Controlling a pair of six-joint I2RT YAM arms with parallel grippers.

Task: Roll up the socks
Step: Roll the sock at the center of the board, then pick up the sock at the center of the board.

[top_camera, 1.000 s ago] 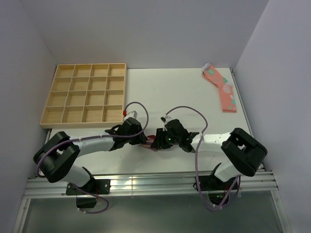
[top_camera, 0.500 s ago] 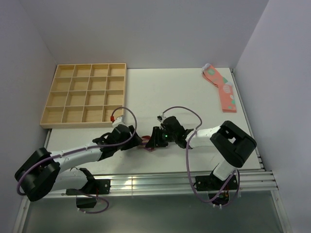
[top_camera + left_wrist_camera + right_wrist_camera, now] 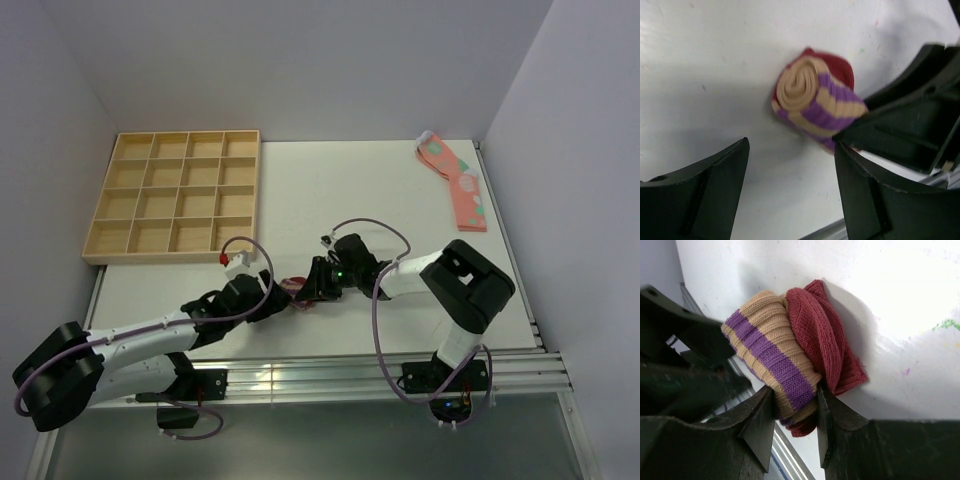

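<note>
STEP: roll wound, cuff tuck likely pending | ROLL: sock roll (image 3: 812, 107) on tabletop (image 3: 340, 190) near front edge | RIGHT: right hand (image 3: 792, 410) clamped on striped end | LEFT: left hand (image 3: 790, 165) spread wide, just beside, not touching | NEXT: calls for left grip, red cuff (image 3: 825, 340) pulled over | ROOM: open beyond; tray (image 3: 175, 195), pink socks (image 3: 458, 185) well apart

R jaws prob. pinching rolled sock (image 3: 771, 359).

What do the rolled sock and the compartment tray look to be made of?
Rolled sock: soft ribbed knit fabric, matte, tan and purple stripes beside red; the ribs show close up. Tray: probably pale wood, matte, going by its colour and thin dividers; grain too small to tell.
</note>
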